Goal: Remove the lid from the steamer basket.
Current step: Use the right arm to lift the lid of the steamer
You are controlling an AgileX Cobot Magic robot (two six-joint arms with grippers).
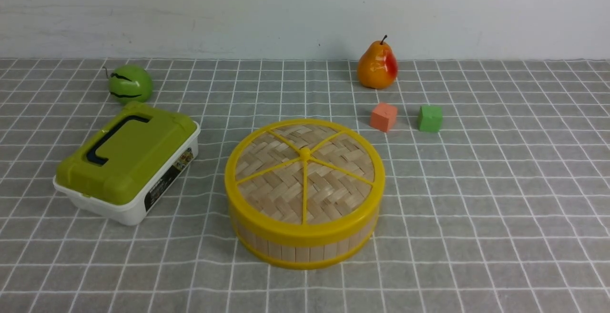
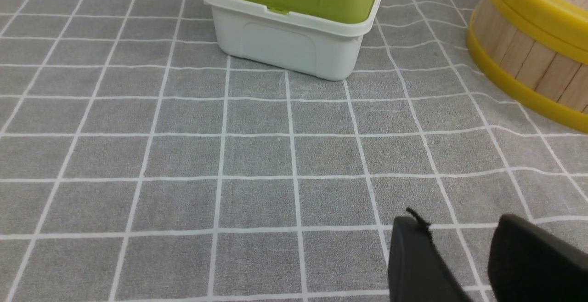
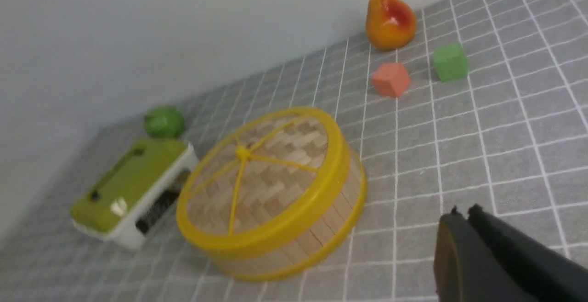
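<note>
Bamboo strips in a herringbone weave fill the lid [image 1: 305, 179], which lies flat in the middle of the front frame. Its thick yellow rim is seated squarely on the steamer basket [image 1: 305, 250]. So none of your task is done yet: reach, grip and lift are all left.

Five thin yellow spokes meet at a small centre knob. The rim looks like smooth, hard plastic. The basket wall is made of upright pale slats between two yellow rings.

Your left gripper [image 2: 461, 223] shows only in its wrist view, fingers parted with bare cloth between them, holding nothing. Your right gripper [image 3: 464, 213] has its dark fingers pressed close together, empty too, and well apart from the lid.

Further out in the front frame:
- A white box [image 1: 126, 160] with an olive-green top sits at centre left.
- A striped green fruit [image 1: 129, 83] is at upper left.
- A glossy pear [image 1: 377, 65] stands above centre right, with an orange cube [image 1: 383, 116] and a green cube [image 1: 430, 118] just below it.

Everything rests on a grey checked cloth [image 1: 500, 208].
</note>
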